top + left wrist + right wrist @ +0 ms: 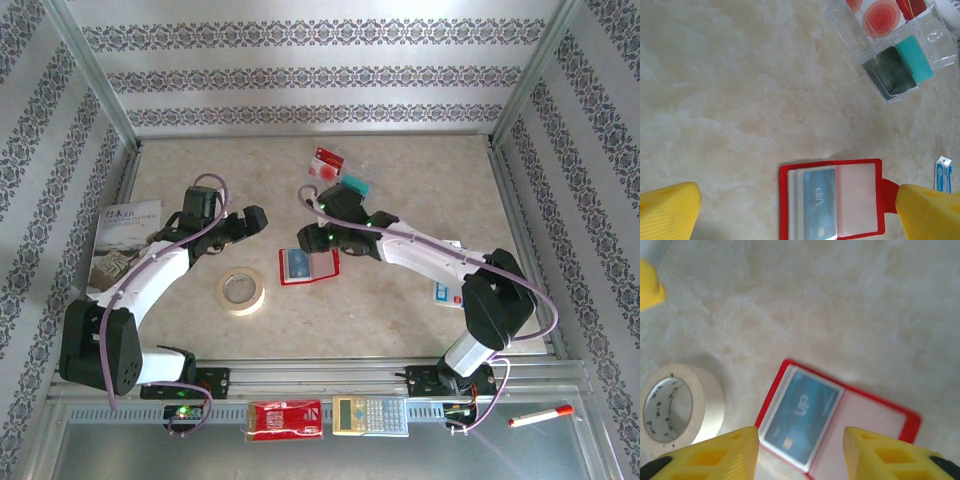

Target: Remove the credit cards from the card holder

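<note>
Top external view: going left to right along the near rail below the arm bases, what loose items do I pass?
red packet with white print → calculator → marker

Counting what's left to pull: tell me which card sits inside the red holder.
The blue card, in a clear pocket of the open red holder. The red-and-white card and teal-and-black card lie outside it, farther back on the table.

The white-and-black left arm (150, 270) bends forward and inward, its yellow-fingered left end effector (255, 220) spread wide. The right arm (430, 255) stretches leftward, its right end effector (308, 238) parted, holding nothing.
</note>
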Tool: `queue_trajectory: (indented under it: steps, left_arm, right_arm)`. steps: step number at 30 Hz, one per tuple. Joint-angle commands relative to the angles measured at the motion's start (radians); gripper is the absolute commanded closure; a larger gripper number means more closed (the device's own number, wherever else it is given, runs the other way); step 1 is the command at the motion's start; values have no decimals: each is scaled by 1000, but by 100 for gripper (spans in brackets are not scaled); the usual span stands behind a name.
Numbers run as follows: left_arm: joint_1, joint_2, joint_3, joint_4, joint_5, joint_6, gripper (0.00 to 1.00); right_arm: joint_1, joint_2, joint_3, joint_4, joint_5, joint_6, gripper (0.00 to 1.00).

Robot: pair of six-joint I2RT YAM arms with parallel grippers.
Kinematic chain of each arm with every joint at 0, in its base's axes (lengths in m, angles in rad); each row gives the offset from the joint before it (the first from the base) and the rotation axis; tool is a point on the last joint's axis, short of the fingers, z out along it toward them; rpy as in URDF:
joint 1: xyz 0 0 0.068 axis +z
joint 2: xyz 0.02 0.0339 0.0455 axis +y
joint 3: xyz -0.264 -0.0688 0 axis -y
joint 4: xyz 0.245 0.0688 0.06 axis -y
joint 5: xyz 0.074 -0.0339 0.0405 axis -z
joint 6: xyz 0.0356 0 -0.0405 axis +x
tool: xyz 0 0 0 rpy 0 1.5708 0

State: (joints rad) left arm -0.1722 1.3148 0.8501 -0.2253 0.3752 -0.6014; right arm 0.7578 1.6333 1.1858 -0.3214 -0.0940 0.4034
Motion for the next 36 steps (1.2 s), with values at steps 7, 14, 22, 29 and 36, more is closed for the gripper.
queue_trajectory:
  steps: [7,14,22,29,36]
  left_arm:
    - [31,-13,-23,-8,0,17,0]
    - [31,22,-21,-2,92,5,0]
    - [31,89,13,1,195,11,2]
    - [15,159,11,56,295,-30,12]
    - [-48,217,-17,87,335,-74,28]
  right_arm:
    - [111,175,86,-177,229,256,38]
    - [115,244,102,-224,286,250,36]
    - [107,294,48,-144,237,254,39]
    - [91,311,-4,-132,238,271,44]
    - [77,316,-66,-96,197,281,50]
